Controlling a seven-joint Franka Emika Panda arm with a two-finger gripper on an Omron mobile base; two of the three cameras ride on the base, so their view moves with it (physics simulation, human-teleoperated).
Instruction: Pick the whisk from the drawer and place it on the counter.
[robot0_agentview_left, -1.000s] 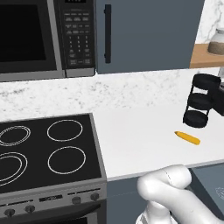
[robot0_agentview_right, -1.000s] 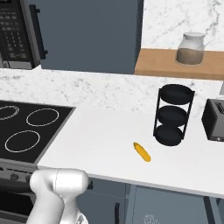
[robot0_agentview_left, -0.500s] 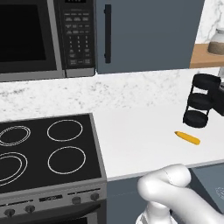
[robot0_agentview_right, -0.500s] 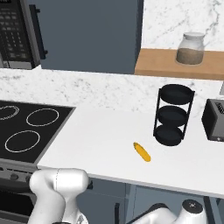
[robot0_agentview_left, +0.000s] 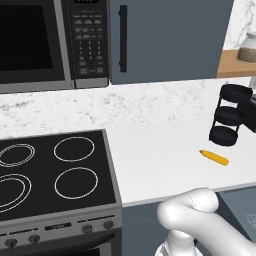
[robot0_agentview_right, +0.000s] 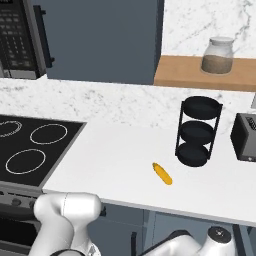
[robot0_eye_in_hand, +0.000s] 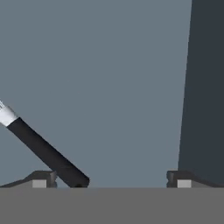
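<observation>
In the hand view the whisk (robot0_eye_in_hand: 43, 148) lies on the blue-grey floor of the drawer (robot0_eye_in_hand: 113, 65). Its thin black handle runs diagonally, with the silver collar at the left edge and the wire head out of frame. My gripper (robot0_eye_in_hand: 111, 181) is open just above it. The handle's end sits between the fingertips (robot0_eye_in_hand: 40, 180), close to the left one. A darker drawer wall (robot0_eye_in_hand: 205, 87) rises on the right. The white counter (robot0_agentview_left: 165, 155) (robot0_agentview_right: 115, 160) stretches above the drawer.
On the counter lie a yellow-orange oblong item (robot0_agentview_left: 214, 157) (robot0_agentview_right: 162, 173) and a black tiered rack (robot0_agentview_left: 229, 115) (robot0_agentview_right: 197, 131). A toaster (robot0_agentview_right: 245, 142) stands at the right. The black stovetop (robot0_agentview_left: 50, 175) is to the left, and a jar (robot0_agentview_right: 218, 55) sits on a wooden shelf.
The arm's white forearm has come into the bottom of the right base view, below the counter edge. The gripper stays open. Nothing on the counter has moved.
</observation>
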